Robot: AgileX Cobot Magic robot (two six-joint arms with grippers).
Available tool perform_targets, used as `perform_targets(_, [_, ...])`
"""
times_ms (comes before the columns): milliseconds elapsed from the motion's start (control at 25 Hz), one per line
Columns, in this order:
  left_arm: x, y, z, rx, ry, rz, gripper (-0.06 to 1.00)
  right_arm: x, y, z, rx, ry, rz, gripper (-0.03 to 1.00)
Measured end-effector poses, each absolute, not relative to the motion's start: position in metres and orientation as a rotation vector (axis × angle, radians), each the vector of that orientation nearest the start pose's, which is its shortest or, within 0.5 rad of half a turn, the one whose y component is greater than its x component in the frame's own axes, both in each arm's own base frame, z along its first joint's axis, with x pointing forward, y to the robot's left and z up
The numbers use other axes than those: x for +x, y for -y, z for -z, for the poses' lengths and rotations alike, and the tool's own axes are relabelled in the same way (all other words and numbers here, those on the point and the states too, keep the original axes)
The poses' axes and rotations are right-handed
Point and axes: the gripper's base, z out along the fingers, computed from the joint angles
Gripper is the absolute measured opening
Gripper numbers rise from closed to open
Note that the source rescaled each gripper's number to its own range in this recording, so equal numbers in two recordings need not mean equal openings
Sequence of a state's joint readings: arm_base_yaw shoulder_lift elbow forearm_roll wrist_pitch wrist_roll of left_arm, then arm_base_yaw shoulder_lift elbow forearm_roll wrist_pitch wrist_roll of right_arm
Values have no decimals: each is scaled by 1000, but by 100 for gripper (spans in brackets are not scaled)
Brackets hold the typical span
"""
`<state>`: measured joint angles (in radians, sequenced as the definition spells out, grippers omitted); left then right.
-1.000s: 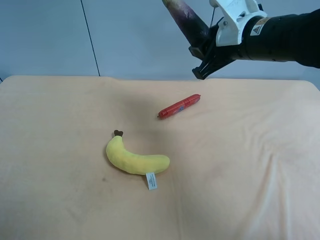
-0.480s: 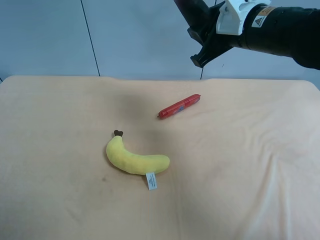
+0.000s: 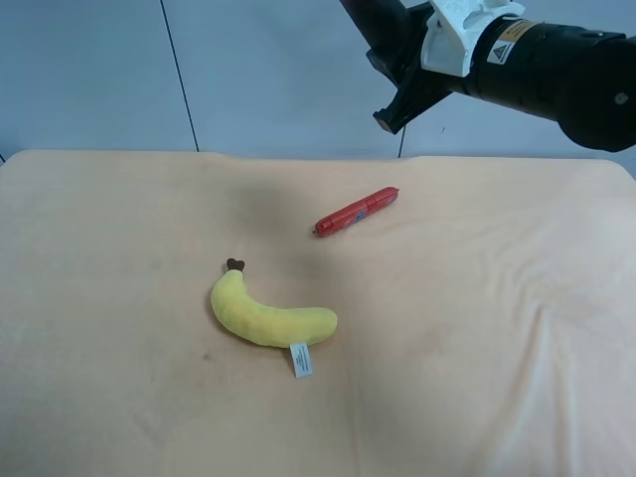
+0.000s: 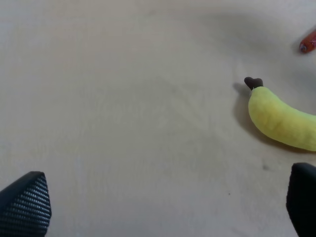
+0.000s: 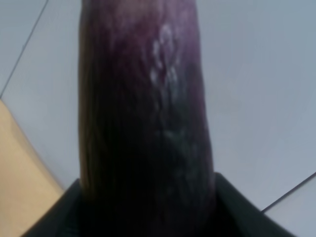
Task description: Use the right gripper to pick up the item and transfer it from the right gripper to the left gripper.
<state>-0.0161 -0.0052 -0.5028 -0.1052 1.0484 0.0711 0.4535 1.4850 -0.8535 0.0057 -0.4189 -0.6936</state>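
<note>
The item, a dark purple eggplant (image 3: 386,28), is held high above the table's far side, its upper end cut off by the exterior high view's top edge. My right gripper (image 3: 384,91), on the arm with the white housing, is shut on it. In the right wrist view the eggplant (image 5: 143,113) fills the middle, with black fingers (image 5: 237,210) on both sides of its base. My left gripper (image 4: 163,207) is open with nothing between its fingertips (image 4: 24,202). It hangs over bare tablecloth and does not show in the exterior high view.
A yellow plush banana (image 3: 266,316) with a white tag lies mid-table, and the left wrist view also shows the banana (image 4: 281,121). Beyond it a thin red sausage stick (image 3: 356,211) lies on the peach tablecloth (image 3: 497,328). A grey wall stands behind the table.
The right arm has lifted the eggplant higher and a little left, so its stem end has left the exterior high view. Banana and sausage have not moved.
</note>
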Motion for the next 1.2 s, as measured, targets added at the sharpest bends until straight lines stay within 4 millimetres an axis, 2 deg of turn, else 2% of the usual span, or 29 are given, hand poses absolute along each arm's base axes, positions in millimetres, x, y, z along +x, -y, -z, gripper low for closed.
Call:
perform_targets(680, [-6,8,-279,94,-2019,90,100,301,-136,-284,-683,-1566,92,1])
perform_targets(1200, [-6,8,-279,93,-2019,91,100,301,-136,-284,-669,-1573,87,1])
